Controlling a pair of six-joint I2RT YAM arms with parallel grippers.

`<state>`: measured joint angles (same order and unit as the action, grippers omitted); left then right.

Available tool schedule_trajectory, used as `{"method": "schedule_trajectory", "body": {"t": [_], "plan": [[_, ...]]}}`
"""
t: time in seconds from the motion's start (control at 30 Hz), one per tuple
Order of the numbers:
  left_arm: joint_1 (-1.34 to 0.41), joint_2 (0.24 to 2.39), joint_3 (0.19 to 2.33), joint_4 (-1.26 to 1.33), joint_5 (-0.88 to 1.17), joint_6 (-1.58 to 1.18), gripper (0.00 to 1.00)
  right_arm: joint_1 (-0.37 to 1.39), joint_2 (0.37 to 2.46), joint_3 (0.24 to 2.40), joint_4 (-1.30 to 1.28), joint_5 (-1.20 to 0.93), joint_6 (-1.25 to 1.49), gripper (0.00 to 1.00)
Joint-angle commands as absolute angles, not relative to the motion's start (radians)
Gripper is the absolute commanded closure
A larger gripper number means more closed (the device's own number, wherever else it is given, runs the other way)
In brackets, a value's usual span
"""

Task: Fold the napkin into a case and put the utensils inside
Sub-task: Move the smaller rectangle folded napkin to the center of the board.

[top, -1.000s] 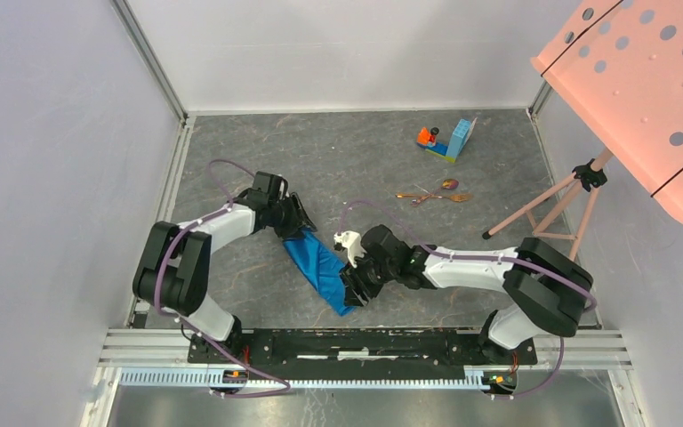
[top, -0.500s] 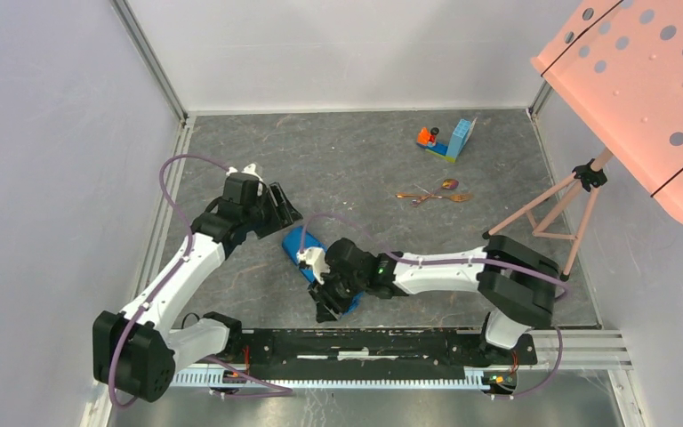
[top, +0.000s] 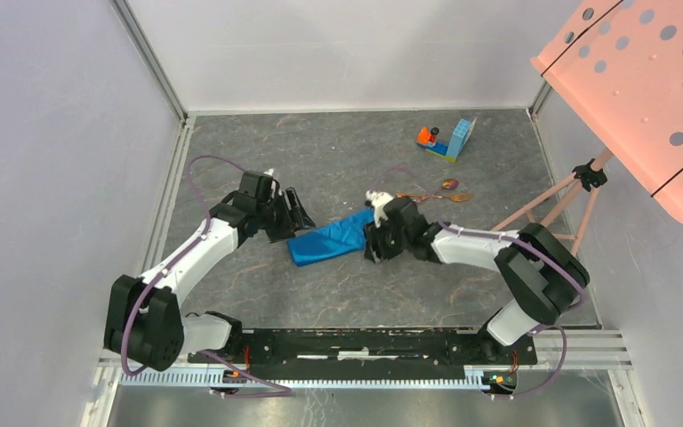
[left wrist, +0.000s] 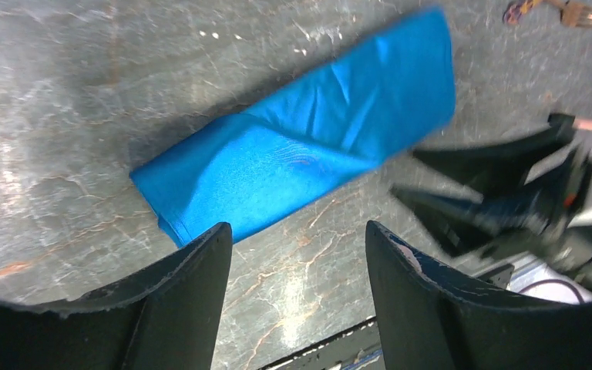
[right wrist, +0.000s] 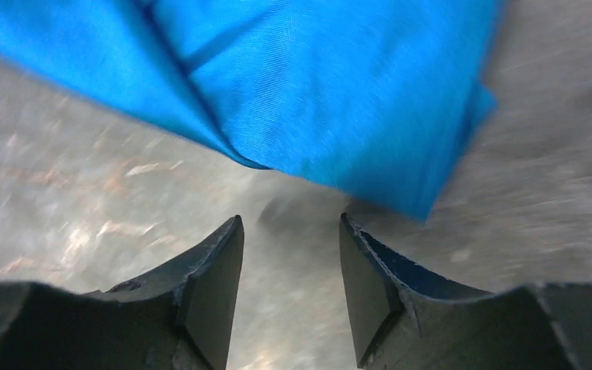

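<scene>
Two pincers: left pincer (left wrist: pixel 297 235) and right pincer (right wrist: pixel 289 223) both apart, empty.
Napkin (top: pixel 327 241): folded oblong, mid-surface (top: pixel 338 294), between pincers.
Utensils (top: pixel 436 195): beyond right wrist, off the napkin.
Toy blocks (top: pixel 449 140): far right.
Pink stand (top: pixel 551 209): right edge.

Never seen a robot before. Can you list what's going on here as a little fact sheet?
Napkin: folded into a narrow blue oblong, flat on the table
Left claw: open, empty, beside the napkin's left end
Right claw: open, empty, at its right end
Utensils: on the table beyond the right claw, not inside
Toy blocks: farther back
</scene>
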<state>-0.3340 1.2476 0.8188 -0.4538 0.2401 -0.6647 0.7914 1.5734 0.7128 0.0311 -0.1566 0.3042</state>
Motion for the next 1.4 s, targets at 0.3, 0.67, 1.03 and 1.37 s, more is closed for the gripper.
{"method": "schedule_trajectory", "body": {"t": [0.3,0.67,1.03,1.37], "plan": [[-0.464,1.265,0.86,-0.388,0.245,-0.688,0.29,0.538,1.691,0.707,0.388,-0.495,0.563,0.34],[-0.47,1.081,0.781,-0.467,0.142,-0.711,0.28,0.627,1.997,1.101,0.278,-0.553,0.34,0.37],[-0.413,1.061,0.544,-0.257,0.155,-0.868,0.34,0.619,1.919,1.077,0.273,-0.603,0.431,0.33],[-0.371,1.087,0.416,-0.204,0.13,-0.864,0.33,0.633,1.98,1.118,0.512,-0.762,0.644,0.33]]}}
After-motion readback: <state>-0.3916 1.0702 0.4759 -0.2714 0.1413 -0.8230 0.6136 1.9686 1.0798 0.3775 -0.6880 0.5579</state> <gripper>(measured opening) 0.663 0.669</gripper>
